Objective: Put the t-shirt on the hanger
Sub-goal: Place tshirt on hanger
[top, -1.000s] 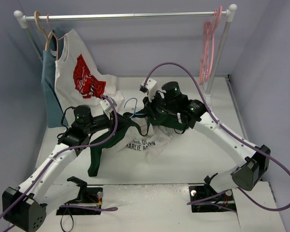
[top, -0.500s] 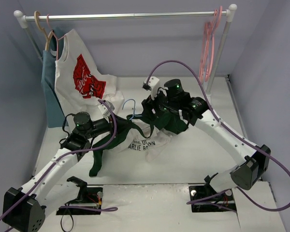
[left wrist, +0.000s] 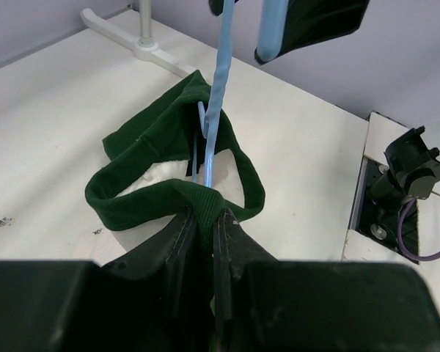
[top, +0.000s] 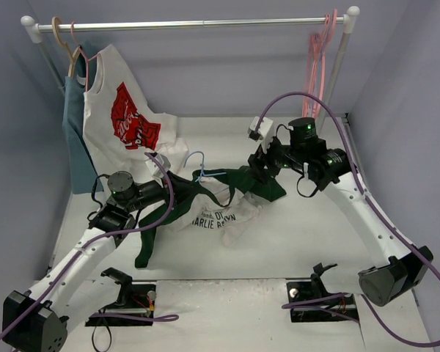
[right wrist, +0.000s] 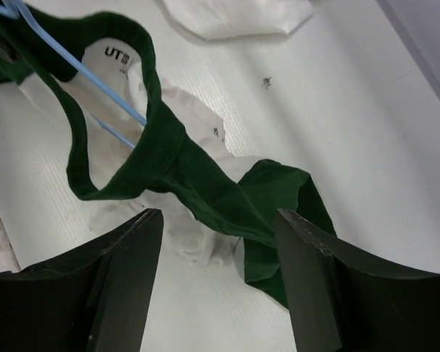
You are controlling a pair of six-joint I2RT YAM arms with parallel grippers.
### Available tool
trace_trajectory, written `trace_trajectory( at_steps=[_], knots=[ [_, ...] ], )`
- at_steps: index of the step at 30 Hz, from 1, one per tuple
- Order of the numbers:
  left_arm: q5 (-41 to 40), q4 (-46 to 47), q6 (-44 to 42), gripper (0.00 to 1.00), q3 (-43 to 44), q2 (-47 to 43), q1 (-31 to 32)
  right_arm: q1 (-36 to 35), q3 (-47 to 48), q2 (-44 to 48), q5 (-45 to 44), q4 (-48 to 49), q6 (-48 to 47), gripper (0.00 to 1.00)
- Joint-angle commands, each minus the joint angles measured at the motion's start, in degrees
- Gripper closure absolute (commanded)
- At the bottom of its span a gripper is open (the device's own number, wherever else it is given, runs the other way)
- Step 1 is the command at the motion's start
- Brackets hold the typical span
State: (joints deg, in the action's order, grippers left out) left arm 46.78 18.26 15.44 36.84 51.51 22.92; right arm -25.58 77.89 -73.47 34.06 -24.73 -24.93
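Note:
The t-shirt (top: 214, 217) lies crumpled mid-table, white body with black text and dark green sleeves. In the left wrist view my left gripper (left wrist: 205, 214) is shut on the green collar (left wrist: 132, 198), which stands open as a loop. The light blue hanger (left wrist: 221, 81) rises through that loop, and its hook (top: 196, 156) shows from above. From above, my left gripper (top: 174, 183) sits at the shirt's left edge. My right gripper (top: 258, 170) hovers open above the right green sleeve (right wrist: 220, 198), holding nothing. The hanger's wire (right wrist: 81, 67) crosses the collar opening.
A clothes rack (top: 198, 24) spans the back. On its left hang a white shirt with a red graphic (top: 125, 117) and a blue-grey garment (top: 75, 139); pink hangers (top: 315, 73) hang at its right. The rack's foot (left wrist: 143, 45) stands beyond the collar.
My right gripper has opened, let go of the shirt and pulled back to the right. The green sleeve lies about where it lay before. The left gripper stays shut on the collar, shifted slightly.

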Motion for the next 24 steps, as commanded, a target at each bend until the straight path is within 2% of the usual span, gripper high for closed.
trace_trajectory(
  at_steps=[1,5,13,18,24],
  knots=[
    [2.87,3.02,-0.59,1.0,4.91,-1.5,0.11,0.62,-0.19,-2.28,3.64,-0.84,-8.37,0.37],
    [3.93,1.87,-0.94,1.0,5.87,-1.5,0.11,0.71,0.07,-5.62,3.9,-1.02,-13.21,0.37],
    [5.33,0.02,-1.82,1.0,7.28,-1.24,0.2,0.8,3.5,-11.95,11.02,-6.73,-19.28,0.39],
    [8.49,-1.29,-1.91,1.0,9.04,0.43,0.2,0.8,0.51,-10.99,13.65,-3.4,-20.16,0.42],
    [8.76,-5.43,-4.63,1.0,10.79,0.96,0.2,0.71,0.42,-10.46,17.17,-2.6,-20.6,0.64]
  ],
)
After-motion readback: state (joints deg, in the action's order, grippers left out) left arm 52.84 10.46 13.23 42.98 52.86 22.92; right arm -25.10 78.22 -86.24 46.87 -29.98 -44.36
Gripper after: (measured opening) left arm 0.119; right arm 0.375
